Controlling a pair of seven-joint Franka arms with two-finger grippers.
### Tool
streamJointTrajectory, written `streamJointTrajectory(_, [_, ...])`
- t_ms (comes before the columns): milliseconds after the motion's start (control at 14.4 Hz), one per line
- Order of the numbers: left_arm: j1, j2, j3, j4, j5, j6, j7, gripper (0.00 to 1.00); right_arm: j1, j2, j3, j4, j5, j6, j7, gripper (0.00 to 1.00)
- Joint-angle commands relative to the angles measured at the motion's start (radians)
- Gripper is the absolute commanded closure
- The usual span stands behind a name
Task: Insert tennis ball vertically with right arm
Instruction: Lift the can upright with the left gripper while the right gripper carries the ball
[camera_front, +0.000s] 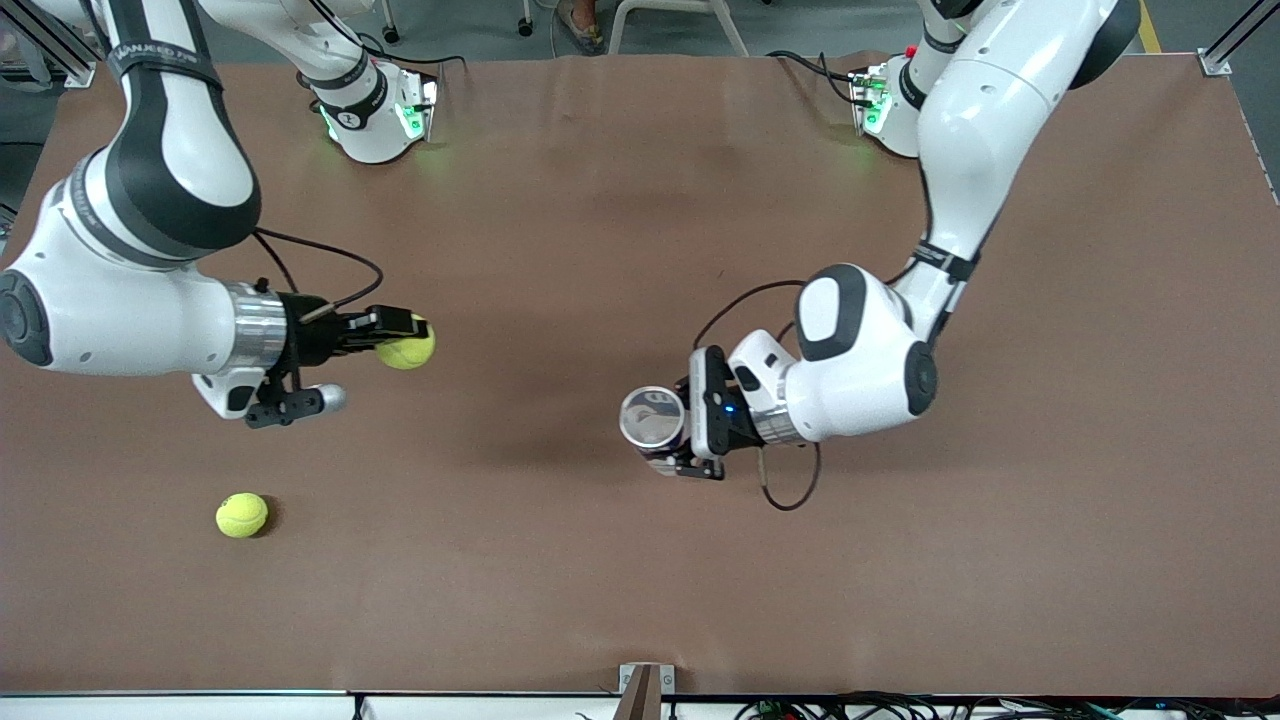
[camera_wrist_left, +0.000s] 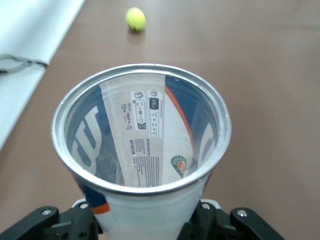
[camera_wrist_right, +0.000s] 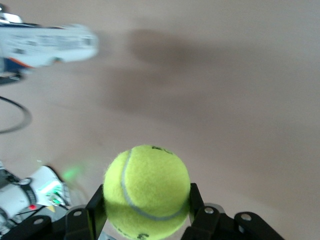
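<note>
My right gripper (camera_front: 405, 338) is shut on a yellow tennis ball (camera_front: 407, 348), held in the air over the table toward the right arm's end. In the right wrist view the ball (camera_wrist_right: 147, 192) sits squeezed between the two black fingers (camera_wrist_right: 97, 206). My left gripper (camera_front: 680, 430) is shut on a white, blue and orange tennis ball can (camera_front: 652, 420) over the middle of the table. The can's open mouth with its metal rim (camera_wrist_left: 141, 67) points up, and I see nothing inside it. From the right wrist the can (camera_wrist_right: 50, 44) shows blurred, well apart from the held ball.
A second tennis ball (camera_front: 241, 515) lies loose on the brown table (camera_front: 600, 580), nearer the front camera than the right gripper; it also shows as a ball (camera_wrist_left: 135, 18) past the can. A black cable (camera_front: 790, 490) loops below the left wrist. A white strip (camera_wrist_left: 30, 40) borders the table.
</note>
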Motion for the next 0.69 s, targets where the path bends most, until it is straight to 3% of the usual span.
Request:
streamJointTrajectory(0, [-0.040,0.002,-0.002,-0.018,-0.069,0.060,0.042,0.40,0.033,-0.014,-0.007,-0.006,0.103,0.084,0.010,0.54])
streamJointTrajectory(139, [-0.057,0.002,-0.011,-0.061,-0.102,0.102,0.045,0.40,0.080,-0.012,-0.008,-0.006,0.157,0.139,0.065,0.55])
streamJointTrajectory(624, [-0.132,0.034,-0.014,-0.117,-0.248,0.216,0.153,0.34,0.159,0.026,-0.008,-0.006,0.162,0.288,0.147,0.55])
